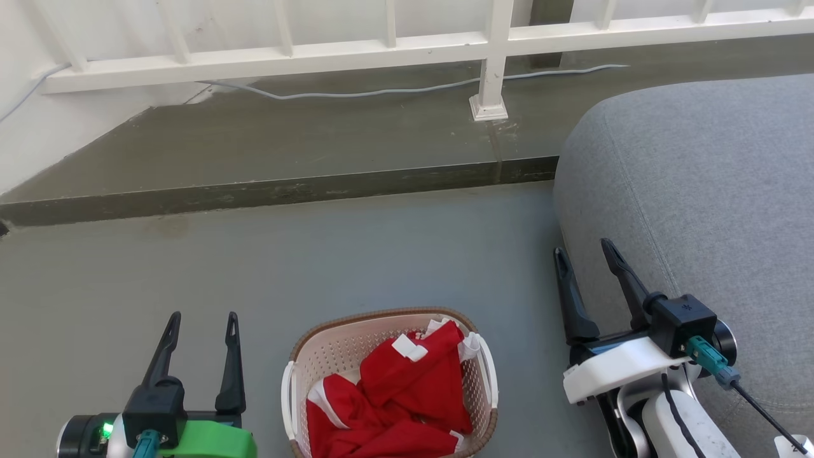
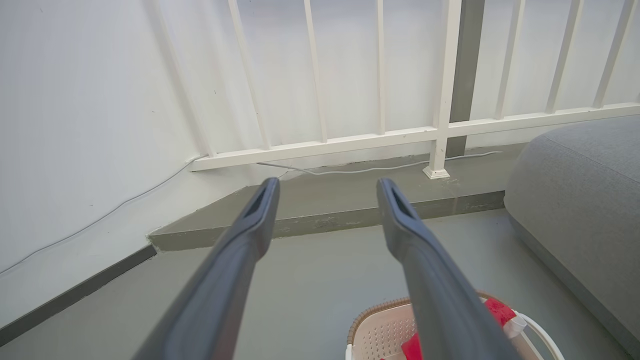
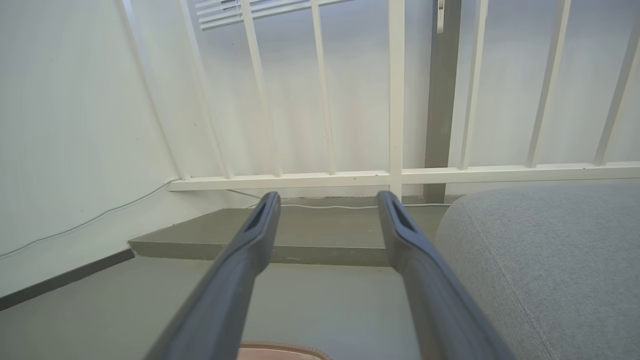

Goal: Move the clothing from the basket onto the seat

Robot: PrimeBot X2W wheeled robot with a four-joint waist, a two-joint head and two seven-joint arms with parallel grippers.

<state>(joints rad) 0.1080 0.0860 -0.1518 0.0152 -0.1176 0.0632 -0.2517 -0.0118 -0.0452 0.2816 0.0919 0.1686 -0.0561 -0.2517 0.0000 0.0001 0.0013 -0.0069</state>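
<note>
Clothing [image 1: 407,394] heaped in basket [image 1: 356,317] on floor [image 1: 318,254]. Left gripper [image 1: 203,316] and right gripper [image 1: 583,248] flank it, jaws wide apart, empty, presumably staged for pickup. Seat [image 1: 699,191] near right.

Cam setup: 1 head cam high, 2 wrist cams low, all facing roughly the same way.
Head cam looks fwd and down onto the smooth grey floor [image 1: 381,254], w/ the cream-white perforated plastic basket with brown woven-look rim [image 1: 324,362] close at its bottom edge. L and R wrist cams sit low, looking near level at the white barred railing [image 1: 286,56]. All 3 share railing, raised grey step [image 1: 318,146] and large grey woven-fabric cushion seat [image 1: 699,178]; R wrist cam is nearest the seat.
</note>
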